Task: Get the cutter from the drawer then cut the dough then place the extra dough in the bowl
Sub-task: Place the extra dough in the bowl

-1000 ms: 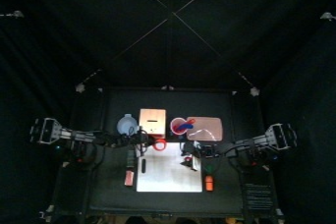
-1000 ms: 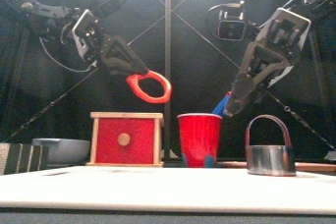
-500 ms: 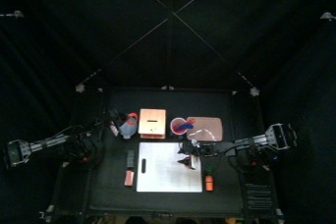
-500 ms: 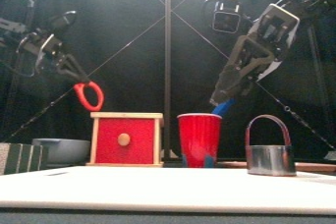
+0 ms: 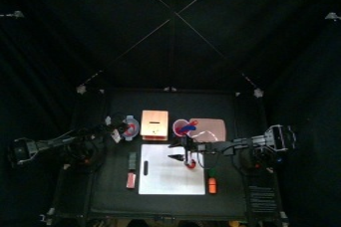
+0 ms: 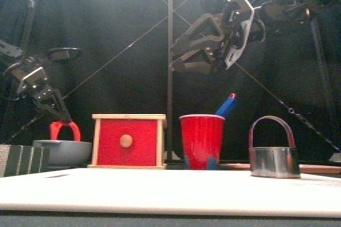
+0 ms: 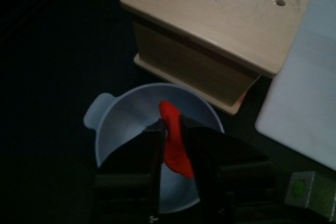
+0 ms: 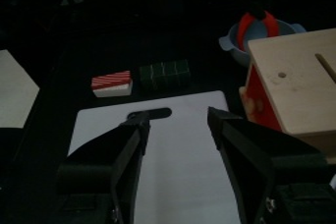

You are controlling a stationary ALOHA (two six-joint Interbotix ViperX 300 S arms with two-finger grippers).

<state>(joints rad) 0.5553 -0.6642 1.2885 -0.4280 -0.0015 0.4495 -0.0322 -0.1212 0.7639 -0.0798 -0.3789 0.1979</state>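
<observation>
We see the left hand point(image 6: 56, 119) pinching the red dough ring point(image 6: 63, 129) by its upper edge. The ring hangs on edge, its lower part dipping behind the rim of the blue-grey bowl point(image 6: 74, 153), just beside the wooden box point(image 6: 128, 139). Its long axis runs top to bottom, the free end pointing down into the bowl. We judge the drop goes best if the hand sinks until the dough rests inside, then parts and lifts straight up. The right hand point(image 8: 176, 118) hovers spread, high over the white cutting board point(image 8: 171, 174).
</observation>
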